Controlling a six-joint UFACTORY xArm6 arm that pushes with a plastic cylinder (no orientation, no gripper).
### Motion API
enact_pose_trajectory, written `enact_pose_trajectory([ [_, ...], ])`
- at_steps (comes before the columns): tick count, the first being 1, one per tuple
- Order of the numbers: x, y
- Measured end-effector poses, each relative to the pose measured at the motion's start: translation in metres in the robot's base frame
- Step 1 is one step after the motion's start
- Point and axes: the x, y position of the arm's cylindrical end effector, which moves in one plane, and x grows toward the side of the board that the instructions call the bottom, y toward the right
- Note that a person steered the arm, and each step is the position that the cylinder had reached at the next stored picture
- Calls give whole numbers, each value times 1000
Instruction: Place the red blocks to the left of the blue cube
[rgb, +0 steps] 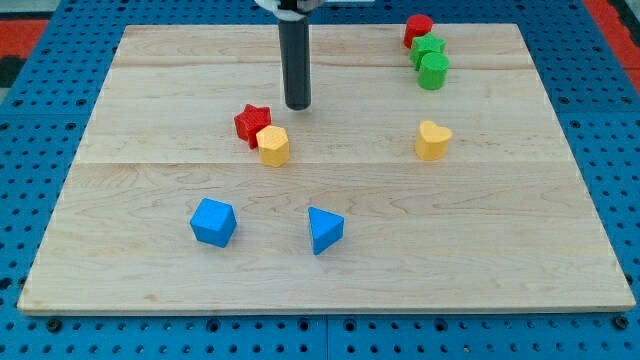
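Observation:
A red star block (251, 122) lies left of the board's centre, touching a yellow hexagonal block (273, 146) at its lower right. A second red block, a cylinder (417, 28), sits at the view's top right, touching the green blocks below it. The blue cube (213, 222) lies at the lower left. My tip (298, 106) stands just to the upper right of the red star, a short gap away.
A blue triangular block (324, 230) lies right of the blue cube. Two green blocks (431, 60) sit stacked close under the red cylinder. A yellow heart block (433, 140) lies at the right. The wooden board (130, 90) rests on a blue pegboard.

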Motion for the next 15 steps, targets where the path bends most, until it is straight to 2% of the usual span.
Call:
enact_pose_trajectory([
  [1,20,-42],
  [2,14,-113],
  [3,13,-137],
  [4,26,-150],
  [7,119,-164],
  [8,129,-168],
  [9,120,-175],
  [10,64,-139],
  [11,8,-65],
  [12,-8,18],
  [14,-9,121],
  [15,-31,173],
])
